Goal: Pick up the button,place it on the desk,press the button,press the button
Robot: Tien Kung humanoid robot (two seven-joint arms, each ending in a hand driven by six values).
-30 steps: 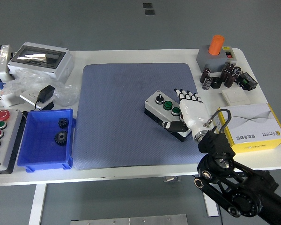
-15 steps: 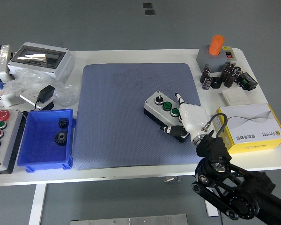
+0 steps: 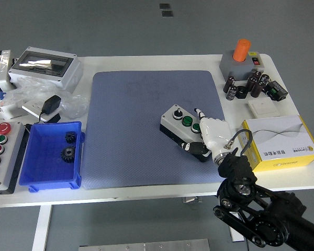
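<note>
Grey mat: a blue-grey textured mat (image 3: 136,130) covers the middle of the white tabletop (image 3: 146,191).
Button box: a small grey and black button box (image 3: 179,125) lies tilted on the mat, right of centre; it shows a black knob toward its upper left end and two green buttons beside it.
Right hand: the white right hand (image 3: 205,135) lies over the lower right end of the button box, fingers curled down onto its top by the green buttons and thumb against its near side, so it is closed around that end of the box.
Right arm: black, coming up from the lower right corner of the frame.
Left arm: not visible.
Blue bin: a blue plastic bin (image 3: 29,172) at the lower left, just off the mat's left edge, with two dark gears (image 3: 68,146) inside.
Panel: a control panel (image 3: 0,151) with red, green, yellow and blue buttons at the far left edge.
Enclosure: a grey enclosure (image 3: 44,65) with a clear lid at the upper left, crumpled clear plastic and a black adapter (image 3: 51,104) just below it.
Orange knob unit: a grey base with an orange cylinder (image 3: 243,49) at the upper right, dark capacitors (image 3: 246,86) just below.
Yellow box: an open yellow box (image 3: 288,151) at the right, just beside the hand's wrist.
</note>
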